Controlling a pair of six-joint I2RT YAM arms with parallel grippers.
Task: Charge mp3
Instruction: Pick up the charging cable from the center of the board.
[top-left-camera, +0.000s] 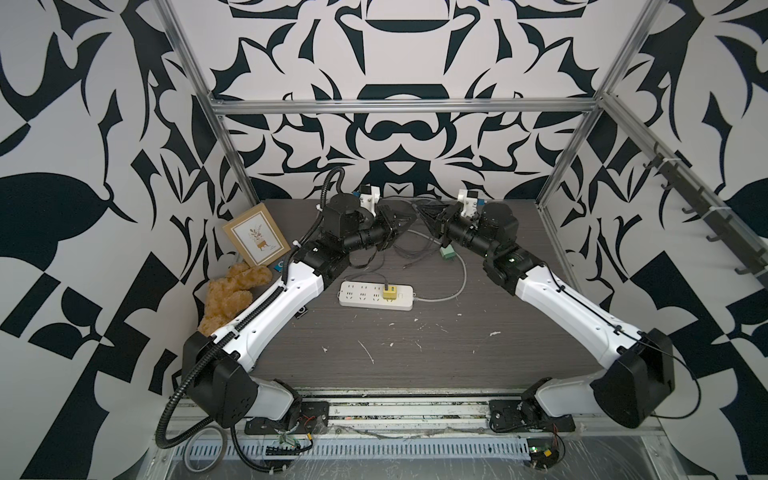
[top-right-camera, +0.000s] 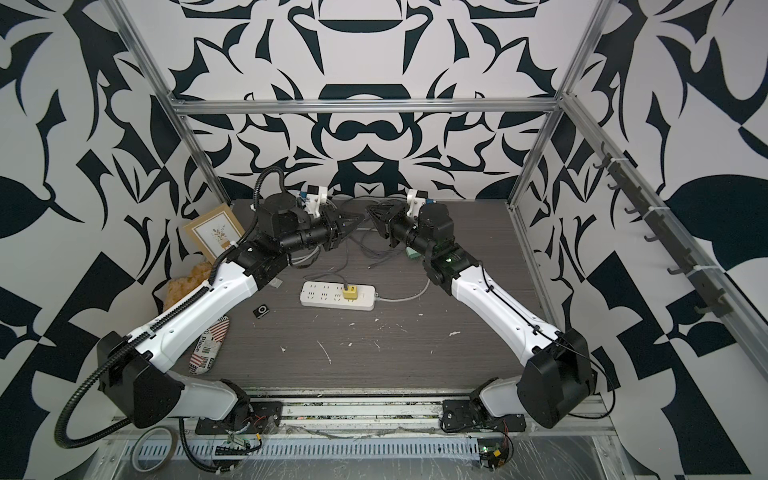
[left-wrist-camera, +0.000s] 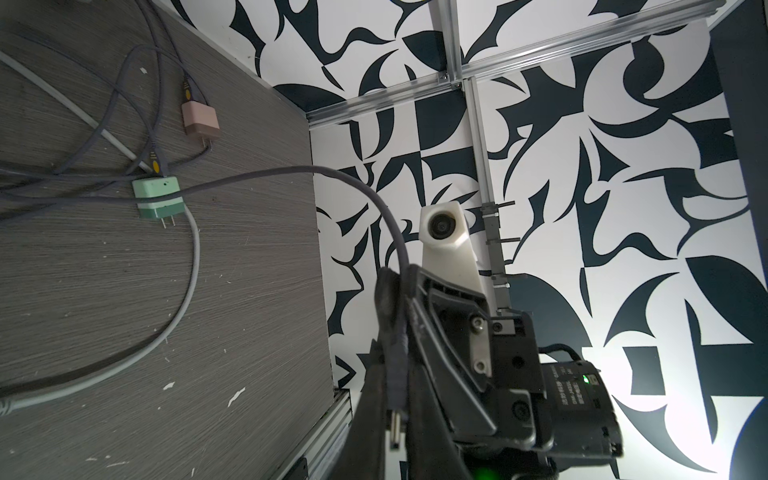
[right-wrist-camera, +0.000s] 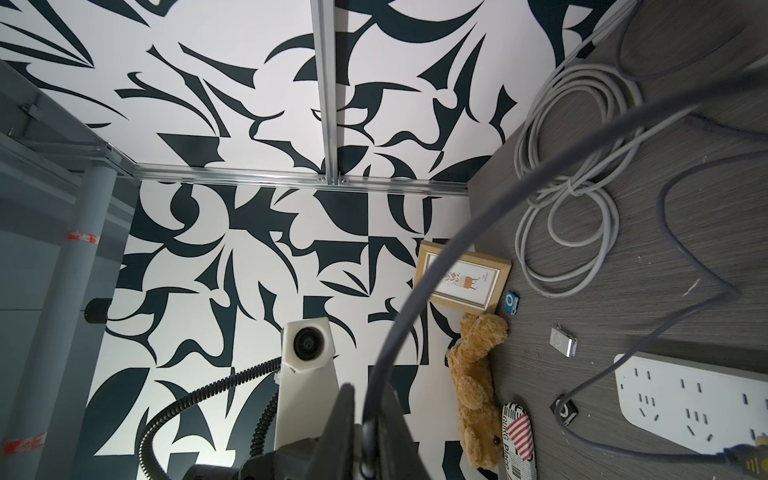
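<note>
The mp3 (right-wrist-camera: 512, 302), a tiny bright-blue square player, lies on the table beside the picture frame, far from both grippers; a sliver of it (top-left-camera: 279, 266) shows in a top view. The two grippers meet tip to tip above the back of the table. My left gripper (left-wrist-camera: 395, 374) (top-left-camera: 401, 226) is shut on the plug end of a dark grey cable (left-wrist-camera: 291, 170), whose metal tip sticks out between the jaws. My right gripper (right-wrist-camera: 365, 399) (top-left-camera: 423, 218) is shut on the same cable a little further along. The cable (right-wrist-camera: 685, 257) runs down to the yellow charger cube (top-left-camera: 390, 293).
The yellow cube sits in a white power strip (top-left-camera: 361, 296) mid-table. A green charger (left-wrist-camera: 158, 198) and a pink one (left-wrist-camera: 200, 120) lie with tangled leads at the back right. At the left are a teddy (top-left-camera: 228, 295), picture frame (top-left-camera: 256, 237), silver player (right-wrist-camera: 563, 341), black device (top-right-camera: 261, 311) and a printed case (top-right-camera: 210, 345).
</note>
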